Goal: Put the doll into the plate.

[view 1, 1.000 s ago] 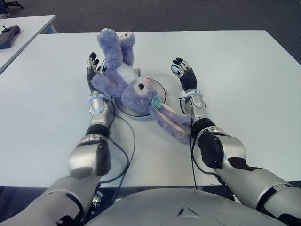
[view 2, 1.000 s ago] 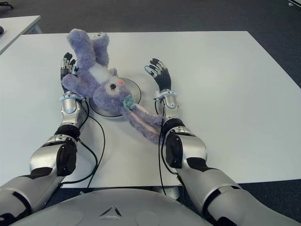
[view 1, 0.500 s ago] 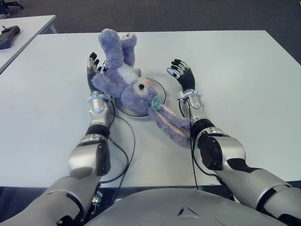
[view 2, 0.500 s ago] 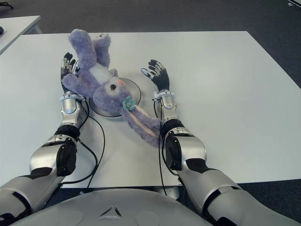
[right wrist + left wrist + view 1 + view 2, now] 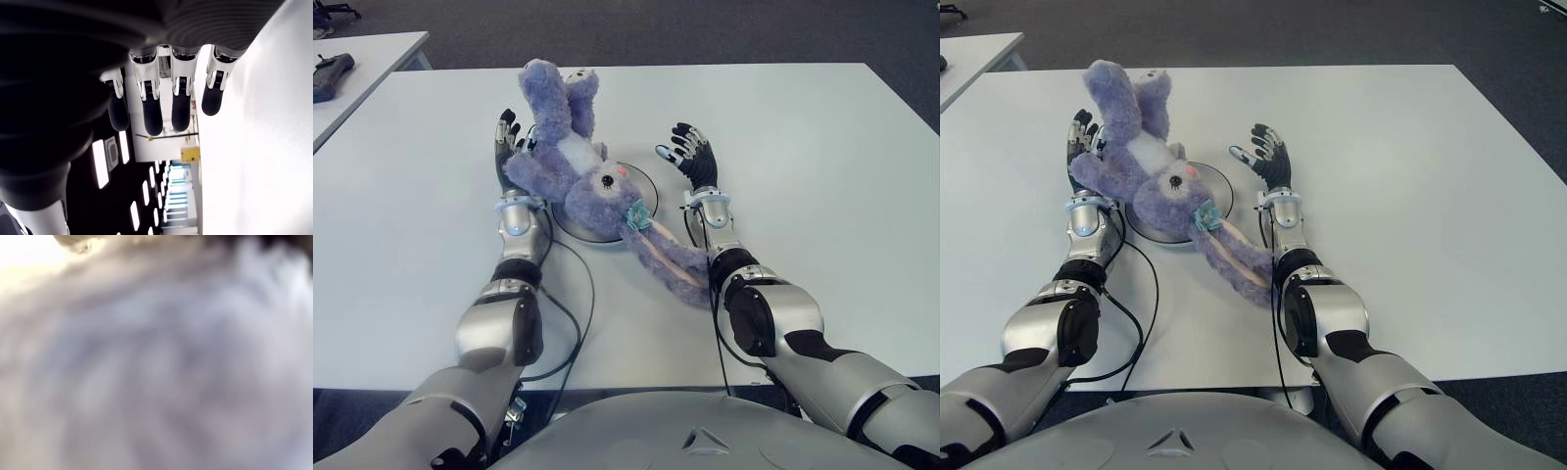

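Observation:
A purple plush rabbit doll (image 5: 576, 162) lies slanted across the round grey plate (image 5: 646, 188) on the white table (image 5: 822, 166). Its head is on the plate, its body and legs reach past the far left rim, and its long ears (image 5: 671, 262) trail onto the table toward my right forearm. My left hand (image 5: 506, 142) stands with fingers spread against the doll's left side; purple fur (image 5: 156, 362) fills the left wrist view. My right hand (image 5: 690, 152) is open just right of the plate, its fingers (image 5: 151, 107) straight and holding nothing.
A second white table (image 5: 372, 49) stands at the far left with a dark device (image 5: 331, 73) on it. Dark floor lies beyond the table's far edge. Black cables (image 5: 578, 294) run beside my forearms.
My right hand has shifted slightly left toward the plate, its fingers still open. The doll's ears have slid a little on the table. The left hand has not moved.

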{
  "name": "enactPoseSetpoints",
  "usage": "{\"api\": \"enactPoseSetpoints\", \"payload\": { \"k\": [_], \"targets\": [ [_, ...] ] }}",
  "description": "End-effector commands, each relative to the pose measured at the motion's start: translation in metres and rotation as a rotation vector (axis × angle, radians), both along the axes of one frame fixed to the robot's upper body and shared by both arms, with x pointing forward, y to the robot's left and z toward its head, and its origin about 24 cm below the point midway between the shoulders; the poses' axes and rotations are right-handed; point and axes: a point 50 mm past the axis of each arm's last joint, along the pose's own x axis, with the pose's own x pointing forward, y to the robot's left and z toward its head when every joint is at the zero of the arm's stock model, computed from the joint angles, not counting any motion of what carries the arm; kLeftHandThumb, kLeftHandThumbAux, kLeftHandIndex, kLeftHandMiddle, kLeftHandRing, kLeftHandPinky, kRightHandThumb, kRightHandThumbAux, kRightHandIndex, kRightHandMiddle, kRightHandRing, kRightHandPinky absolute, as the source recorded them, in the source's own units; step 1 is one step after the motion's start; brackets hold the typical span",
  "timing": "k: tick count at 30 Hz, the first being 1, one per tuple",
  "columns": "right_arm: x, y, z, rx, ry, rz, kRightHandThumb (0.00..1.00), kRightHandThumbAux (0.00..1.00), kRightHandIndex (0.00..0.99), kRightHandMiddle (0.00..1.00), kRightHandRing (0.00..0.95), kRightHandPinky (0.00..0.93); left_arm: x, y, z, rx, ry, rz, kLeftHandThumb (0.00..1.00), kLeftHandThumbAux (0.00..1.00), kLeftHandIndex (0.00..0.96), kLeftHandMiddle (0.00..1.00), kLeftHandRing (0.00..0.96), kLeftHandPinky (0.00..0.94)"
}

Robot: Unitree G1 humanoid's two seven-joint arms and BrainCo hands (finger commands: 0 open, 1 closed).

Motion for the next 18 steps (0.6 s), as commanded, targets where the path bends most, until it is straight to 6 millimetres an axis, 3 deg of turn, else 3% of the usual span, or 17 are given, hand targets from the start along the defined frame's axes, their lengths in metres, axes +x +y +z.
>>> {"api": "enactPoseSetpoints", "payload": {
  "k": [1, 18],
  "targets": [
    [-0.0766, 0.02, -0.1001, 0.05, 0.437, -0.006, 0.0, 0.799, 0.161, 0.19, 0.162, 0.158, -0.1267, -0.0091, -0.1376, -0.113, 0.581, -0.005, 0.0, 0.527, 0.079, 0.08, 0.063, 0.073],
    [-0.076, 0.0211, -0.1004, 0.028, 0.446, 0.025, 0.0, 0.876, 0.167, 0.192, 0.172, 0.174, -0.1266, -0.0096, -0.1381, -0.126, 0.586, 0.046, 0.0, 0.608, 0.07, 0.112, 0.093, 0.11]
  ]
}}
